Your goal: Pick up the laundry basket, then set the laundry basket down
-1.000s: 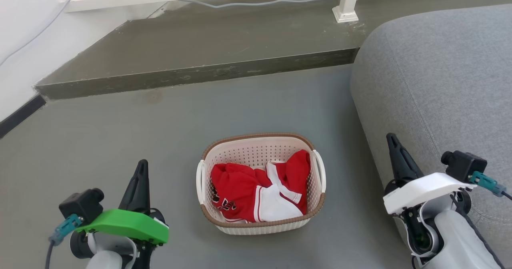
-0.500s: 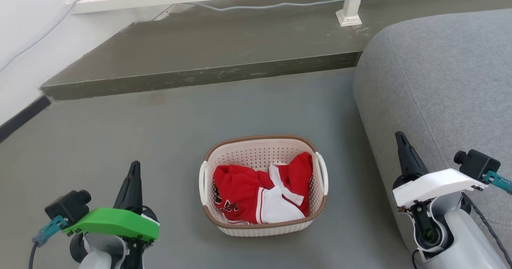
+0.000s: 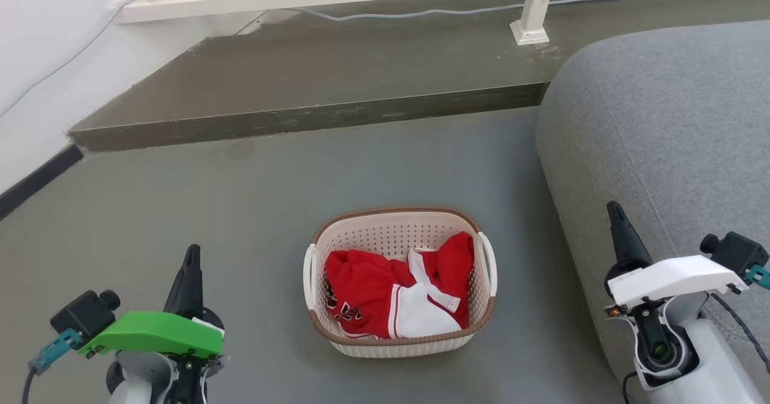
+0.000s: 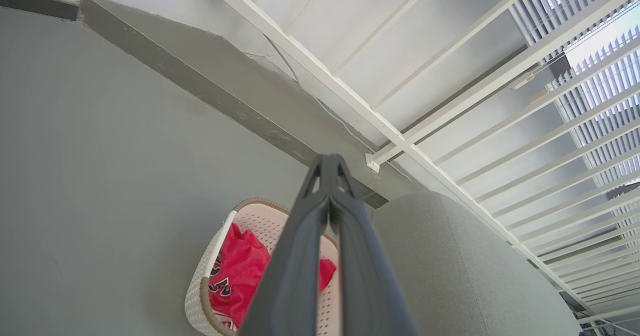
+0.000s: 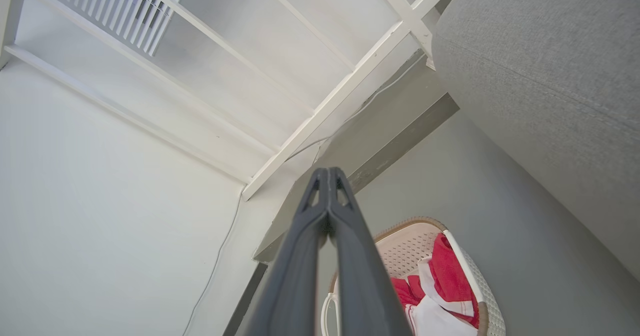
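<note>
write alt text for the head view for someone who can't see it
A cream laundry basket holding red and white clothes sits on a grey floor beside a grey sofa. The left gripper and right gripper flank it at the bottom corners, fingers shut, touching nothing.

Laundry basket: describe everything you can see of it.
The basket is small, rounded-rectangular, cream-white perforated plastic by its look, with a brown woven-look rim and a white loop handle on each side. It sits upright on the grey floor, beside the sofa, apart from it. A red-and-white garment lies crumpled inside. Nothing else touches it.
</note>
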Robot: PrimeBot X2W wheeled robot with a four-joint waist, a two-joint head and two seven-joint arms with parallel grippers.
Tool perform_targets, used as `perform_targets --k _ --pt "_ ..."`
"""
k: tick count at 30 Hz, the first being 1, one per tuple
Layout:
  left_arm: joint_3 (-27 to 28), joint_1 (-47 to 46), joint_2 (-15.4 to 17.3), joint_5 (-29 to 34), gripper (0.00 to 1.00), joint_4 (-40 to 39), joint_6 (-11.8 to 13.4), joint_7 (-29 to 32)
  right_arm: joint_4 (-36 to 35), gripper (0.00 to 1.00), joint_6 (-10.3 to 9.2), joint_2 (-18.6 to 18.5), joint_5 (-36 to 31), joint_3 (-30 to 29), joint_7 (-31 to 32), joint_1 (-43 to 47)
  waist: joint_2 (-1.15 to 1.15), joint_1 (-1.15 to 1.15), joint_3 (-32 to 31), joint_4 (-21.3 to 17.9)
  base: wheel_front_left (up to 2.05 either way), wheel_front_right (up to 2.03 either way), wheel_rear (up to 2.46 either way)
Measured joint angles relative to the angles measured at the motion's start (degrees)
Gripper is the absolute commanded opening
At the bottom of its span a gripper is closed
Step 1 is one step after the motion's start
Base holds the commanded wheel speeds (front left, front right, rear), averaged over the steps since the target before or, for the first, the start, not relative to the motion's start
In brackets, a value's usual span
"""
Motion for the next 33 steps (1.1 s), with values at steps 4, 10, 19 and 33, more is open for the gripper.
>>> perform_targets --k 4,10,19,33 --pt "0.5 0.0 0.0 -2.4 0.0 0.0 0.0 0.6 -0.1 0.0 0.24 0.1 2.2 -0.8 0.8 0.0 0.0 0.0 -0.2 0.2 0.0 0.0 0.0" --pt "1.1 0.0 0.1 -6.0 0.0 0.2 -0.5 1.8 -0.3 0.0 0.25 0.2 5.7 -2.0 1.9 0.1 0.0 0.0 -0.4 0.4 0.0 0.0 0.0" --pt "2.5 0.0 0.1 -11.5 0.0 0.4 -0.5 3.4 -0.5 0.0 0.68 0.8 11.7 -4.1 3.4 0.1 0.0 0.0 -0.8 0.8 0.0 0.0 0.0" --pt "4.3 0.0 0.3 -20.0 0.0 0.8 -1.0 5.8 -1.0 0.0 1.16 1.4 19.8 -6.8 6.1 0.2 0.0 0.0 -1.3 1.4 0.0 0.0 0.0"
